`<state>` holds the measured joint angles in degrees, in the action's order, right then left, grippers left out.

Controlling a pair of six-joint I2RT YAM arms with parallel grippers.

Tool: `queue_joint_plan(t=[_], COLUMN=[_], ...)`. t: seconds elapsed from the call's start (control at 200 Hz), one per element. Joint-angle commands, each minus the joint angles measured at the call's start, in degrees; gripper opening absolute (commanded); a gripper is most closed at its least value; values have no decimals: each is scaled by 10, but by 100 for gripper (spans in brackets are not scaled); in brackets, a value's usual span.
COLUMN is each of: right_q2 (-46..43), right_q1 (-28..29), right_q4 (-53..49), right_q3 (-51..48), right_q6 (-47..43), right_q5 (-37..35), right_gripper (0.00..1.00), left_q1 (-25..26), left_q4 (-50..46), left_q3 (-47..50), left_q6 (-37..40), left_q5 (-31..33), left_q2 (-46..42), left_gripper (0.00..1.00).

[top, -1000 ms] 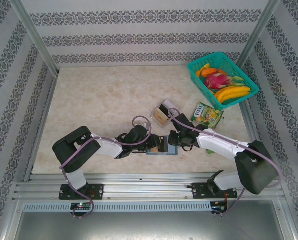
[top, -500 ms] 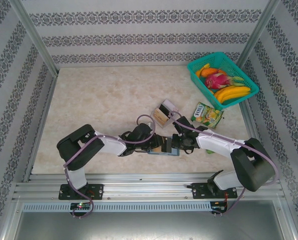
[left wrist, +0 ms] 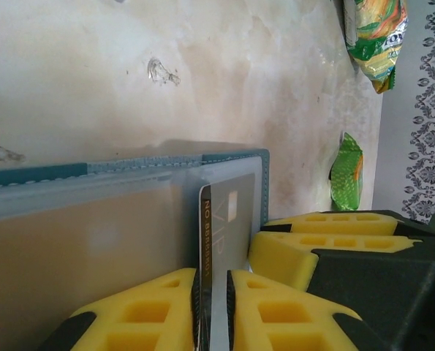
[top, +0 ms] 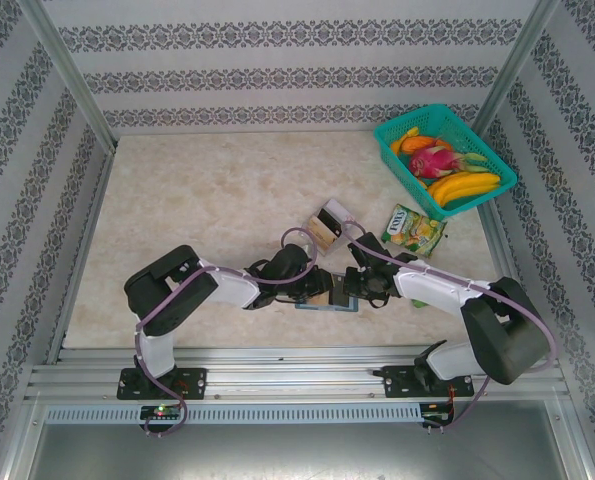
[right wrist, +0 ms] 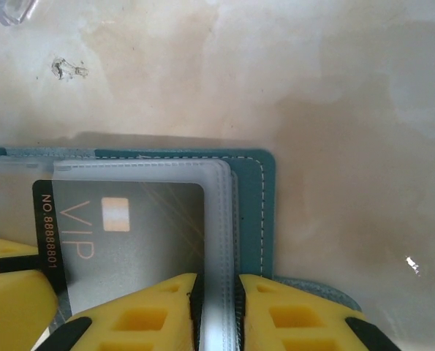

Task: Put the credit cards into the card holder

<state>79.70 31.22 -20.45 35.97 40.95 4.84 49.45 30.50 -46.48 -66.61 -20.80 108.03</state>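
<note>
The teal card holder (top: 325, 303) lies open on the table near the front edge, between both grippers. My left gripper (left wrist: 211, 281) (top: 315, 290) is part open around the edge of a dark grey "VIP" credit card (left wrist: 228, 219), whose far end sits inside a clear sleeve of the card holder (left wrist: 129, 162). My right gripper (right wrist: 217, 289) (top: 349, 287) is part open around the clear sleeves' edge (right wrist: 221, 219), over the teal cover (right wrist: 250, 205). The same card (right wrist: 129, 234) shows through the sleeve. More credit cards (top: 322, 230) lie behind them in a clear tray.
A green-yellow snack packet (top: 413, 228) lies right of the tray, and a small green packet (left wrist: 346, 172) sits close by the right arm. A teal basket (top: 412, 116) of fruit stands at the back right. Patterned walls enclose the table.
My left arm has shifted right, bringing its gripper and the card closer to the right gripper over the card holder. The right gripper has barely moved.
</note>
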Motion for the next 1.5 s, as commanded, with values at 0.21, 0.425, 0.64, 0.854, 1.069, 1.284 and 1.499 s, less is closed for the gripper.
queue_joint_plan(t=[0.21, 0.425, 0.64, 0.854, 1.069, 1.284, 1.499], right_q2=[-3, -6, 9, 35, 0, -44, 48], right_q1=[-2, -4, 3, 19, 27, -1, -10], right_q4=[17, 28, 68, 64, 44, -27, -77], right_q3=[-20, -20, -10, 21, 39, 105, 229], right_q6=[15, -2, -56, -48, -36, -126, -268], right_q5=[15, 28, 84, 96, 83, 25, -9], right_gripper=[22, 22, 22, 22, 24, 30, 31], left_q1=[20, 21, 21, 11, -32, -113, -191], left_q4=[64, 71, -67, -241, -302, -284, -247], left_q3=[-13, 19, 71, 93, 107, 74, -48], left_q6=[-47, -68, -23, 3, 12, 35, 25], left_q5=[-58, -46, 81, 203, 196, 105, -15], left_q2=[44, 10, -120, -259, -315, -292, -152], left_gripper=[25, 28, 42, 52, 54, 57, 60])
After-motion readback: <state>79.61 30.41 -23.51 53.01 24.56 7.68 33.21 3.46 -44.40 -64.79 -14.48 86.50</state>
